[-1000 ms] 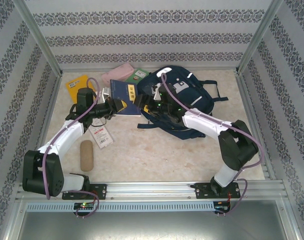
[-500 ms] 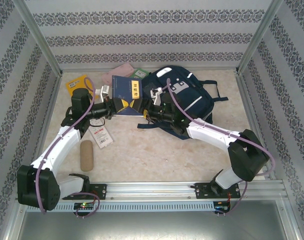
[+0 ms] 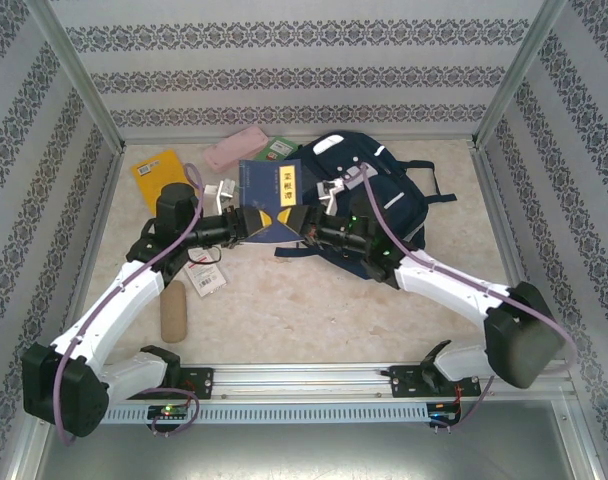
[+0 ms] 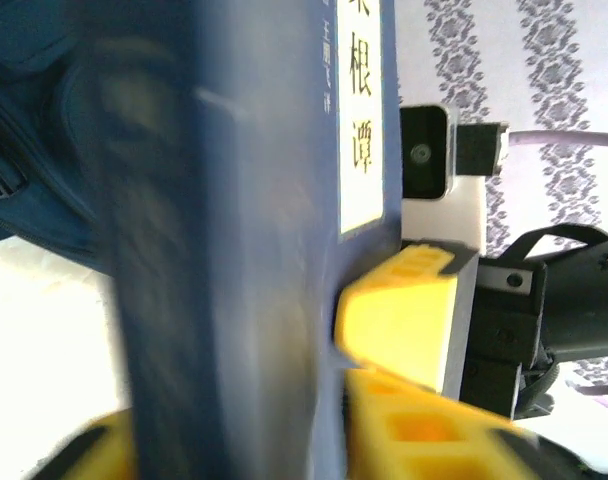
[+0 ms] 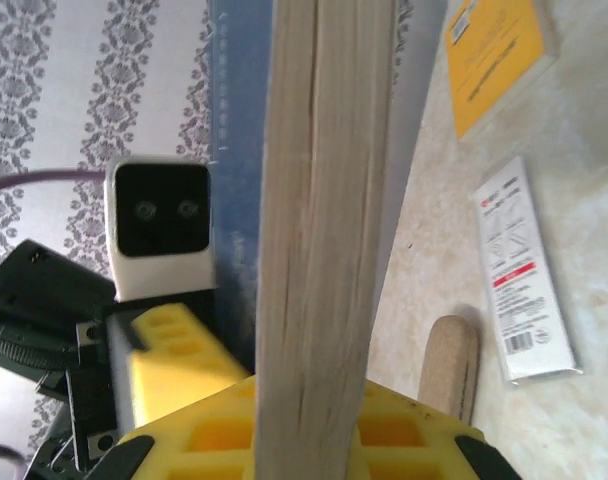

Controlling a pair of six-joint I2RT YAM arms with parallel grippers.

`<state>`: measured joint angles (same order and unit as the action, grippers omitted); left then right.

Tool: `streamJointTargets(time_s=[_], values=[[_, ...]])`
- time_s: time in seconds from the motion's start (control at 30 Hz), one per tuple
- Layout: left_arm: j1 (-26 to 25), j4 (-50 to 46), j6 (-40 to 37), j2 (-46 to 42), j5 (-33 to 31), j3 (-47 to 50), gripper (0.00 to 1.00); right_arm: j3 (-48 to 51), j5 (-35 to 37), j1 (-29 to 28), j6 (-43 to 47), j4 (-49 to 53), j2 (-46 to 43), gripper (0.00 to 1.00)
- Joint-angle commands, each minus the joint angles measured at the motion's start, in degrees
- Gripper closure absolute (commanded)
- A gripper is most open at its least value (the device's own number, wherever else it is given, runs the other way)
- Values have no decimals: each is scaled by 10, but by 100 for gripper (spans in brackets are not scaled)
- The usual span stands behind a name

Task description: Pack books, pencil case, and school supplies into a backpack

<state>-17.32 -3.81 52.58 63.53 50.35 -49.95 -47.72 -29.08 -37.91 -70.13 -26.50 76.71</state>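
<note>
Pale marbled worktop [image 3: 314, 310] runs back from a metal rail at the near edge, where both arm bases are bolted, to walls papered in grey floral bands; nearest, on the left, lies a small tan rounded oblong piece [image 3: 172, 312], and just beyond it, a little apart, a long flat white packet with red markings [image 3: 202, 272]; past these, over the middle of the worktop, the two arms reach in from either side to a thin navy blue book with a pale lettered label strip [image 3: 271, 190], which is raised off the worktop between them, front cover up; the right hand [image 3: 304, 224] is pressed together on the book's lower right corner, and in the right wrist view the pale page block runs straight down between its yellow fingers [image 5: 214, 430]; the left hand [image 3: 246, 221] sits at the lower left corner with the cover between its fingers [image 4: 434, 440], but whether they pinch it or stand slack I cannot tell; just behind and to the right lies a large navy blue fabric backpack with thin white stripes [image 3: 374, 195], flat on the worktop, dark straps trailing right; farther back on the left a yellow-orange thin book [image 3: 156, 170] lies flat; by the far wall a flat pale pink oblong pencil case [image 3: 234, 148] lies askew, with a small green book [image 3: 277, 148] between it and the backpack.
</note>
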Motion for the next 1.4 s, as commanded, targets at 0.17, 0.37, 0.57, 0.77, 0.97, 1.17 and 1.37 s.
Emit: streamJointTargets(time_s=[0.17, 0.37, 0.57, 0.77, 0.97, 1.17, 1.37], values=[[-78, -146, -122, 61, -178, -116, 42, 30, 116, 76, 105, 233, -177, 100], [-175, -224, -210, 193, -343, -238, 39, 60, 242, 133, 132, 422, -319, 100], [-249, -289, -292, 364, -432, -397, 42, 61, 294, 200, 154, 583, -413, 100], [-294, -330, -360, 523, -470, -558, 48, 47, 330, 251, 168, 682, -459, 100], [-323, -356, -407, 657, -473, -709, 50, 16, 362, 273, 193, 741, -462, 100], [-342, -385, -433, 753, -486, -826, 50, -2, 371, 290, 204, 766, -464, 100], [-351, -395, -449, 805, -523, -867, 43, -3, 353, 302, 210, 767, -458, 100]])
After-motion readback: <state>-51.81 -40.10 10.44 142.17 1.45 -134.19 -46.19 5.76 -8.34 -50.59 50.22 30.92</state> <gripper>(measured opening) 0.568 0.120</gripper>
